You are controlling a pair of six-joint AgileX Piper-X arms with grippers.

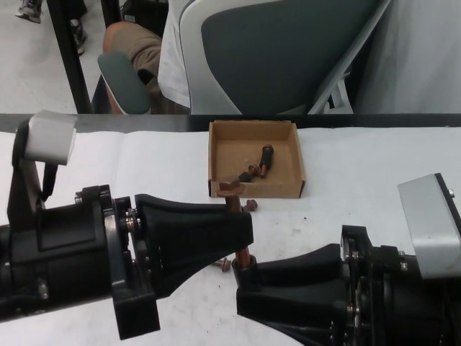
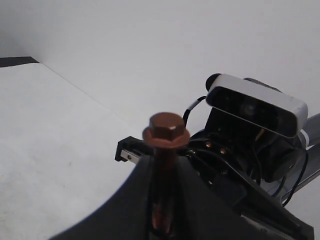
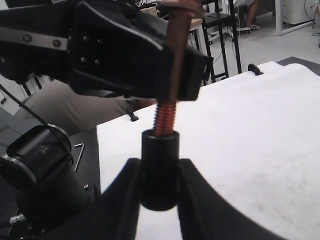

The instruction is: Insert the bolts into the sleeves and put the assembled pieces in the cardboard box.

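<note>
the left jaws clench a bolt [image 2: 165,131] upright, head up. its threaded end points down into the sleeve [image 3: 159,167] grasped by the right jaws.

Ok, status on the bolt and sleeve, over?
Left gripper shut on bolt, head up. Right gripper shut on sleeve, thread at its mouth. Loose bolt on bench, not blocking.

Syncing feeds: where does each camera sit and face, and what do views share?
High view: behind both arms, facing forward and down at the cardboard box; both arms' jaws in front.
Left wrist view: on that wrist, facing along its jaws, shut on the bolt.
Right wrist view: on that wrist, facing along its jaws, shut on the sleeve.
All three show the bolt.
</note>
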